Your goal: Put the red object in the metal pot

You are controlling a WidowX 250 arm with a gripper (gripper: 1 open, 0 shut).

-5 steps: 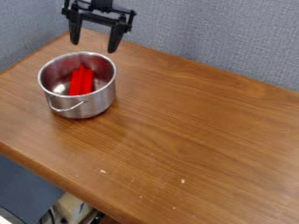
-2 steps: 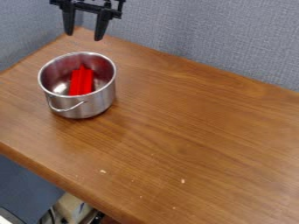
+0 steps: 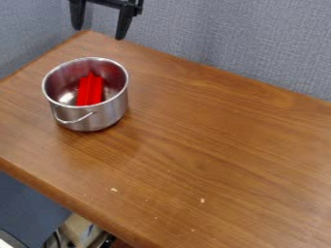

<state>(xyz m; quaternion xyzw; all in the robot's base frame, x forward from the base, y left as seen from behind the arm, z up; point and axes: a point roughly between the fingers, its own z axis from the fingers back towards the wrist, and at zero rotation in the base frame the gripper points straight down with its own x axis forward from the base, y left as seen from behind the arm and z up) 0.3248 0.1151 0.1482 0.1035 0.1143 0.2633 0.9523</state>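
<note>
On my screen I see the gripper (image 3: 103, 25) at the top left edge of the picture, in front of the grey wall (image 3: 246, 39). Its two dark fingers (image 3: 80, 15) point down and stand apart, with nothing between them. It hangs above the far corner of the wooden table (image 3: 207, 136) and does not touch it.

Below it, near the left side of the table, stands the metal pot (image 3: 87, 95). The red object (image 3: 89, 90) lies inside the pot, on the bottom, and the rim is all around it. The thin wire handle (image 3: 77, 120) hangs down on the front wall of the pot. I see some small pale spots (image 3: 200, 201) on the wood near the front edge.
</note>
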